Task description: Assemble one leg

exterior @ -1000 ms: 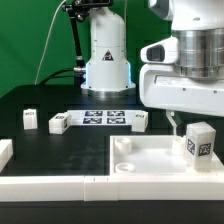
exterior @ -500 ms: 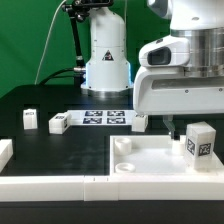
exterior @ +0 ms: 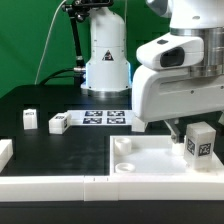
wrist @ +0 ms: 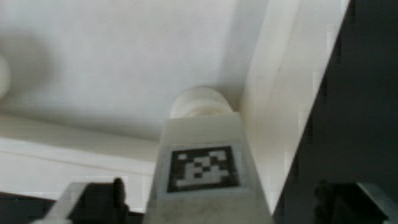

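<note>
A leg [exterior: 200, 140], a small white post with a tag on its side, stands upright on the large white panel [exterior: 150, 160] near the panel's front corner on the exterior view's right. My gripper [exterior: 188, 127] hangs just above and around the leg's top. In the wrist view the leg [wrist: 210, 150] runs up between my two dark fingers [wrist: 98, 203], with a gap on each side. The gripper [wrist: 217, 207] is open and holds nothing. The leg's lower end sits against the panel [wrist: 89, 70] beside a raised edge.
Two more small white legs [exterior: 30, 119] [exterior: 58, 123] stand on the black table at the exterior view's left. The marker board [exterior: 105, 117] lies behind the panel. A white part [exterior: 5, 152] sits at the left edge. The robot base [exterior: 105, 55] stands at the back.
My gripper has turned in place, and now partly hides the tagged post by the marker board's right end. The leg on the panel has not moved.
</note>
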Controlling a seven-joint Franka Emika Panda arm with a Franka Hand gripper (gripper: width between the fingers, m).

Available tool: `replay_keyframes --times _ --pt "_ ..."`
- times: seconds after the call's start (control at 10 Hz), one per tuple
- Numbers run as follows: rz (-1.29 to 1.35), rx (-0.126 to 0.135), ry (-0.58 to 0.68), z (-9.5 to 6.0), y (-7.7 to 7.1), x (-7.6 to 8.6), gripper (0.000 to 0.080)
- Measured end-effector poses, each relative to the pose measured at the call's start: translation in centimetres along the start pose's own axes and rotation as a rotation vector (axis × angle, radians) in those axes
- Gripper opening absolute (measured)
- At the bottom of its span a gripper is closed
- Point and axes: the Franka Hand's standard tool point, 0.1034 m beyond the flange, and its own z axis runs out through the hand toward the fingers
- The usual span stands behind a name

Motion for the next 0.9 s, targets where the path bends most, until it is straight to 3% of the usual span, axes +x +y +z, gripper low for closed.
replay_keyframes --times 0.1,0.2,0.3,0.6,0.9 --pt "0.0 0.0 0.0 0.0 0.0 0.0 0.0387" --pt "0.0 -0.002 0.0 -0.01 0.11 0.01 0.0387" --pt "0.001 -0.002 0.0 -0.01 0.19 -0.01 0.0292" --pt "0.048 0.0 0.006 0.02 0.23 -0.01 0.0292" --pt "0.402 0.02 0.056 0.13 0.26 -0.33 0.0292"
